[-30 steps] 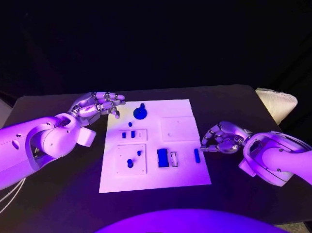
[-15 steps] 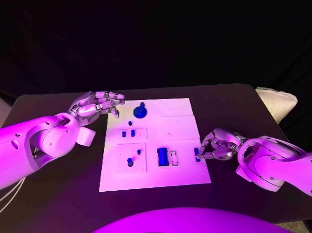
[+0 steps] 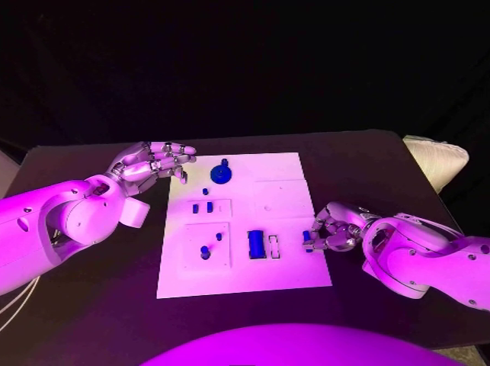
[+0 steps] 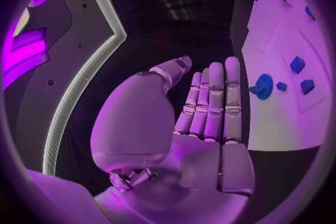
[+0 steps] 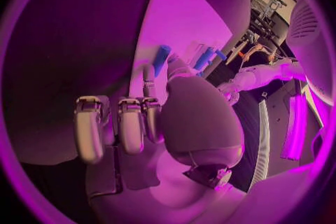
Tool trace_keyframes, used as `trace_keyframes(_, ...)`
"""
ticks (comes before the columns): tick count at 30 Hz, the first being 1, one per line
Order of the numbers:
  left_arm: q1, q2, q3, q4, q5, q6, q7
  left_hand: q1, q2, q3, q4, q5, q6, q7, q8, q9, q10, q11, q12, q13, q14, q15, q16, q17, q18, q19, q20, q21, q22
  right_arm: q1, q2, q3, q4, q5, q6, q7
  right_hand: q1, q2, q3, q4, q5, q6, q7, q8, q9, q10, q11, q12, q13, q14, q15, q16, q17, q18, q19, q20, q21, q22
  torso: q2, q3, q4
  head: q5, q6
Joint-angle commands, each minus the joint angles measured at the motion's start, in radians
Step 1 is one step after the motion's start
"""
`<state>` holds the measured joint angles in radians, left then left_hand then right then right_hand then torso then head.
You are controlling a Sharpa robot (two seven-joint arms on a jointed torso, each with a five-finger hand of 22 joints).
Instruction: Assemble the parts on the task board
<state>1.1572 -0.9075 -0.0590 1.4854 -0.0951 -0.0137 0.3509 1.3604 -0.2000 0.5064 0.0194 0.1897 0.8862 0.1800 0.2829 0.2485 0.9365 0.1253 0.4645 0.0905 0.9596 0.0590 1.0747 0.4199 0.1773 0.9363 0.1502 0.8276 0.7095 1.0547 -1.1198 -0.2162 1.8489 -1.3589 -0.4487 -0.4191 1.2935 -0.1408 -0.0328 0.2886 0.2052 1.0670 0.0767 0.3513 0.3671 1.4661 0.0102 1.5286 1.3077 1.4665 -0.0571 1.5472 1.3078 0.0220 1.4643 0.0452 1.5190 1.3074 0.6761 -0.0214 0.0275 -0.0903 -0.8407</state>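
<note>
- Your board (image 3: 283, 274) lies at the table's (image 3: 91, 320) centre, long side running from 12 to 6 o'clock.
- Your right hand (image 3: 334, 229) sits at the board's 3 o'clock edge, fingers curled in around a slim blue bar (image 3: 309, 241); the thumb and fingertips look to be touching it, but you cannot tell from these views whether it is truly pinched.
- In the right wrist view the same bar (image 5: 162, 59) stands just past the fingertips (image 5: 148, 75), on the board (image 5: 189, 17).
- Your left hand (image 3: 152, 163) hangs off the board's 10 o'clock corner, holding nothing; the left wrist view shows its fingers (image 4: 213, 101) straight and side by side.
- A round blue knob (image 3: 219, 175) sits near the board's 12 o'clock end, just beside that hand.
- Two small blue pegs (image 3: 202, 207) stand below the knob, toward 6 o'clock.
- A wide blue block (image 3: 254, 245) lies near the board's middle, at 9 o'clock of the bar.
</note>
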Motion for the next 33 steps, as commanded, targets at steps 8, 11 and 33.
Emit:
trace_keyframes(8, 0.0, -0.003, 0.001, 0.005, 0.003, 0.028, 0.003, -0.002, 0.008, 0.003, 0.005, -0.005, 0.004, -0.001, 0.003, -0.001, -0.002, -0.001, -0.001, -0.001, -0.003, -0.003, 0.004, -0.002, 0.007, 0.005, 0.001, -0.004, -0.001, -0.029, 0.044, -0.006, -0.025, -0.173, 0.041, -0.096, 0.128, -0.004, 0.109, -0.012, -0.037, 0.0, -0.006, -0.009, -0.014, 0.087, -0.015, 0.004, 0.242, 0.089, -0.013, -0.003, 0.19, -0.012, 0.094, -0.009, 0.003, 0.248, -0.001, -0.001, 0.0011, 0.003, -0.007)
trace_keyframes(11, 0.0, -0.005, 0.001, 0.006, 0.003, 0.029, 0.002, -0.002, 0.008, 0.003, 0.005, -0.005, 0.004, -0.001, 0.003, -0.001, -0.002, -0.001, -0.001, -0.001, -0.003, -0.003, 0.004, -0.002, 0.007, 0.005, 0.001, -0.004, -0.001, -0.032, 0.053, -0.006, -0.029, -0.202, 0.054, -0.105, 0.179, -0.026, 0.168, -0.021, -0.028, 0.002, -0.004, -0.016, -0.022, 0.081, -0.014, -0.007, 0.237, 0.088, -0.012, -0.004, 0.188, -0.012, 0.093, -0.01, 0.001, 0.248, -0.001, -0.0019, 0.0, 0.004, -0.007)
trace_keyframes(33, 0.0, -0.009, 0.001, 0.009, 0.002, 0.028, 0.001, 0.0, 0.009, 0.004, 0.005, -0.005, 0.004, -0.001, 0.004, -0.001, -0.001, -0.001, 0.0, -0.001, -0.003, -0.003, 0.004, -0.002, 0.007, 0.006, 0.0, -0.005, -0.002, -0.032, 0.056, -0.006, 0.024, -0.156, -0.063, -0.075, 0.12, -0.1, 0.45, -0.035, 0.264, 0.022, -0.008, -0.003, -0.023, 0.09, -0.019, 0.009, 0.246, 0.093, -0.016, 0.004, 0.211, -0.017, 0.1, -0.012, 0.025, 0.256, -0.001, -0.0009, -0.0021, 0.009, -0.004)
